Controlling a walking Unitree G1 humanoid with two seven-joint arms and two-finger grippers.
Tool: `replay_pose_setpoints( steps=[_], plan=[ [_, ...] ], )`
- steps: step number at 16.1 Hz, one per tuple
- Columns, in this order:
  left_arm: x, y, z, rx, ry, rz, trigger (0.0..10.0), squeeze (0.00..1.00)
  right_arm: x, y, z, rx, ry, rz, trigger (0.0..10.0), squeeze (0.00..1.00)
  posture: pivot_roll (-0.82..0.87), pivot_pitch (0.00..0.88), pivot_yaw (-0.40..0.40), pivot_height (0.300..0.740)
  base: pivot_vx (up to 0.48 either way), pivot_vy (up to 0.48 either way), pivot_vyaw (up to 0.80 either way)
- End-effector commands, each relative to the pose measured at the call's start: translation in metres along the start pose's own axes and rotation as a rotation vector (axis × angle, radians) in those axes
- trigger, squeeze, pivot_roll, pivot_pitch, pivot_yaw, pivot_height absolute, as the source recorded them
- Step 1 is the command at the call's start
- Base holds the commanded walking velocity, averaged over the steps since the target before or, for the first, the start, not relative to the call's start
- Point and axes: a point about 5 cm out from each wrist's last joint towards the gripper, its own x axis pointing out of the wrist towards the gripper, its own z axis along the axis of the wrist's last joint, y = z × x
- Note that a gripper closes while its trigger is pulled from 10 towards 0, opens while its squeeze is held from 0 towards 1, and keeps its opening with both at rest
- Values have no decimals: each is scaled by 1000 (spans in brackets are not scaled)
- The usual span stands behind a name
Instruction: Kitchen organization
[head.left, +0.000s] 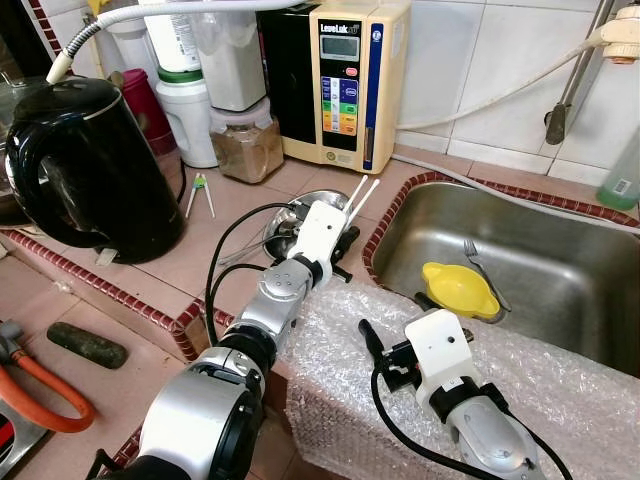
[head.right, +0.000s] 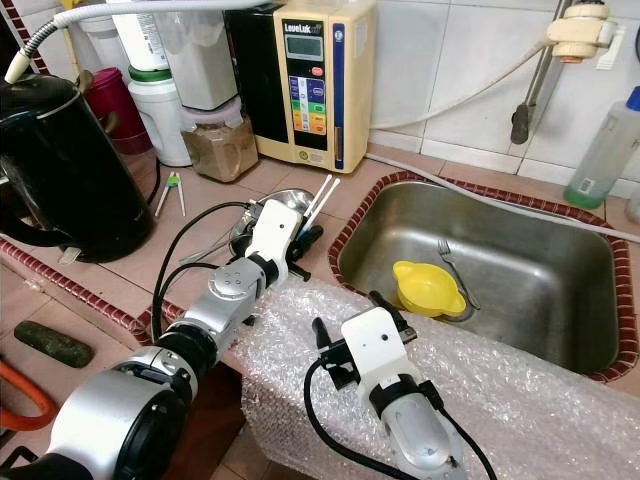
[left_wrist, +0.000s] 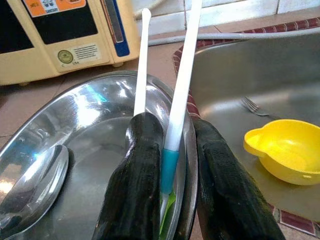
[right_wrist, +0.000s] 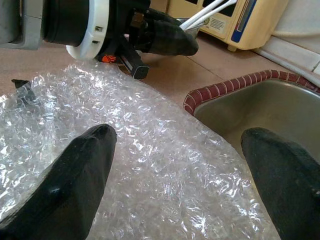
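Tiled kitchen counter (head.left: 240, 240) lies under your left gripper (left_wrist: 172, 165), fingers astride the rim of the round steel bowl holding two white plastic sticks (left_wrist: 182, 75). Next you probably carry them away. Your right gripper (right_wrist: 175, 165), fingers spread, hovers over clear bubble wrap (right_wrist: 150, 150).

We see a kettle (head.left: 85, 165) at the left of the counter, a bowl (left_wrist: 90, 150) before the water machine (head.left: 345, 80), and the sink (head.left: 560, 270) at the right holding a cup (head.left: 458, 288) and a fork (head.left: 482, 265). Bubble wrap (head.left: 560, 390) lies along the sink's near edge.
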Motion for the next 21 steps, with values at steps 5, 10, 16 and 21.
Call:
replay_pose_setpoints(
  steps=[5,10,16,21],
  plan=[
    [-11,-12,-36,-40,133,-57,10000,1000,1,-1,1,1,-6,7,10000,0,-150,0,74,740,0,0,0],
    [-10,-10,-32,-52,109,-46,10000,0,0,0,0,0,-3,10,10000,0,-152,0,76,740,0,0,0],
    [-9,-9,-28,-86,80,-51,10000,0,1,0,1,-2,-8,14,10000,0,-144,0,75,740,0,0,0],
    [-8,-8,-26,-224,65,-42,10000,0,1,-1,1,-4,-9,17,10000,0,-147,0,73,740,0,0,0]
  ],
)
